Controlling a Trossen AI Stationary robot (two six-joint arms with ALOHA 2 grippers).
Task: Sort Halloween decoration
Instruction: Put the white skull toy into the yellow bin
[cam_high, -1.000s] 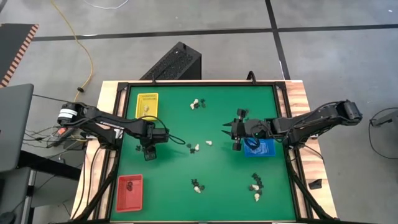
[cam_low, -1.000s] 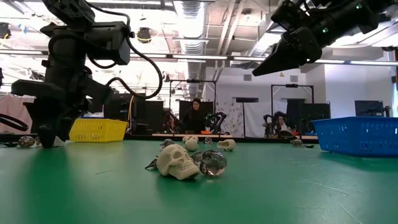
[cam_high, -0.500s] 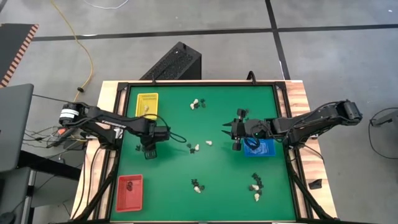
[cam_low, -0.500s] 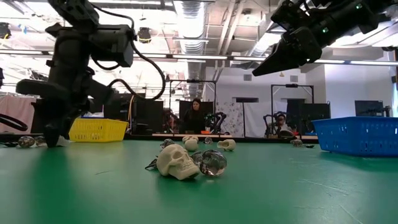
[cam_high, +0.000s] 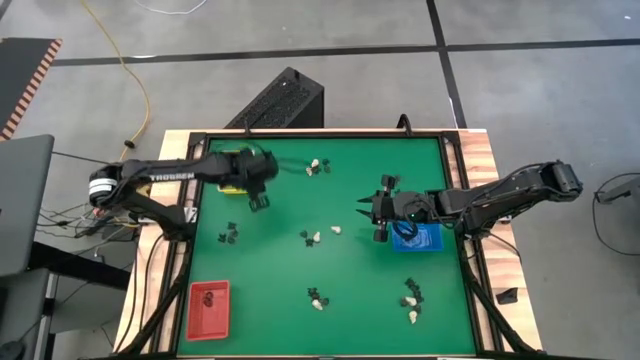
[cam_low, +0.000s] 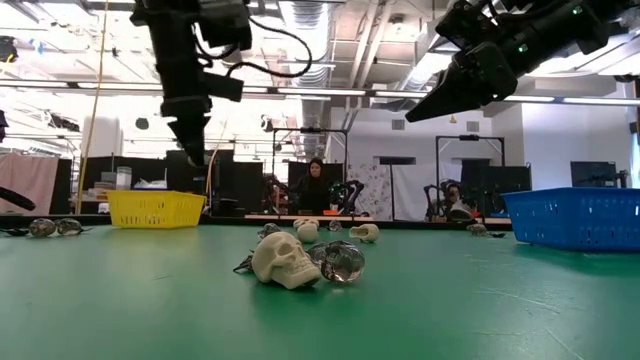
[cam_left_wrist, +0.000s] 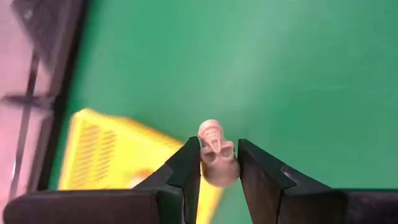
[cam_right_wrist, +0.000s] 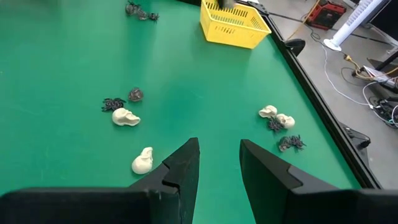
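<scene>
Tiny cream skulls and black trinkets of the Halloween decoration lie in small groups on the green table: (cam_high: 316, 166), (cam_high: 313, 238), (cam_high: 317, 298), (cam_high: 412, 300). My left gripper (cam_high: 258, 202) hangs above the table beside the yellow tray (cam_high: 237, 160), shut on one cream skull (cam_left_wrist: 216, 158). My right gripper (cam_high: 362, 211) hovers open over the table's middle, next to the blue tray (cam_high: 418, 238), with nothing between its fingers (cam_right_wrist: 186, 163). My left gripper pinches the cream skull (cam_left_wrist: 217, 167) between its two fingers, one on each side of it. The fingers slant steeply down from above. The skull is lifted clear of the table and sticks out past the fingertips.
A red tray (cam_high: 209, 307) sits at the near left corner. Black trinkets (cam_high: 230, 236) lie on the table's left side. A black frame rims the table. In the low view a skull (cam_low: 283, 260) lies close by. A person sits in the room beyond.
My left gripper has risen from the table's left-middle and swung toward the far edge, up to the yellow tray, carrying the cream skull clear of the table. Black trinkets stay where it stood. My right arm has kept still.
</scene>
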